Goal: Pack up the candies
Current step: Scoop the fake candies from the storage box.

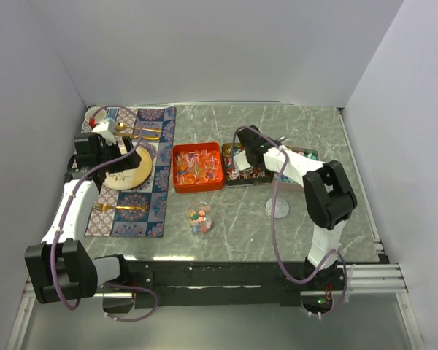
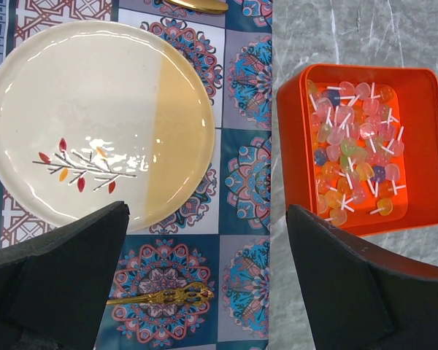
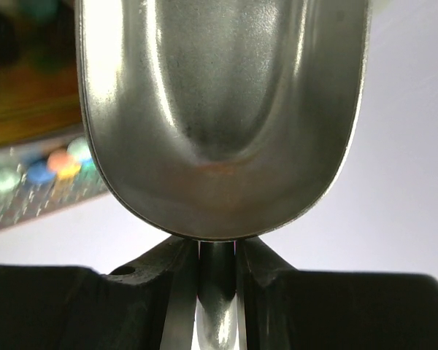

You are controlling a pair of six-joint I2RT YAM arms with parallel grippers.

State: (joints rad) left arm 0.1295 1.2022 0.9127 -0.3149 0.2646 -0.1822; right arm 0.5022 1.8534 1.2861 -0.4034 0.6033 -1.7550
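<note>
One plate [image 2: 95,109], one patterned placemat [image 2: 244,182], one small bowl [image 1: 95,115] at eleven o'clock of the plate. Gold cutlery [image 2: 171,296]: one piece at six o'clock of the plate, at least two at twelve o'clock. One orange box [image 2: 427,182] with candies [image 2: 354,157] (too many for counting), one dark tray [image 1: 241,182] at its three o'clock, one clear packet [image 1: 199,219], one clear disc [image 1: 277,208], one metal scoop [image 3: 219,109].

candies sitting in four spots

pale stick candies [image 2: 358,157], pink, orange, yellow and blue, are lying heaped inside the orange box [image 2: 296,197], their white sticks pointing every way. thin wrapped candies [image 1: 254,173] are filling the dark tray [image 1: 248,183] just beside it. bright ball candies [image 1: 198,218] are resting in a clear tub [image 1: 190,211] nearer the front edge.
</note>
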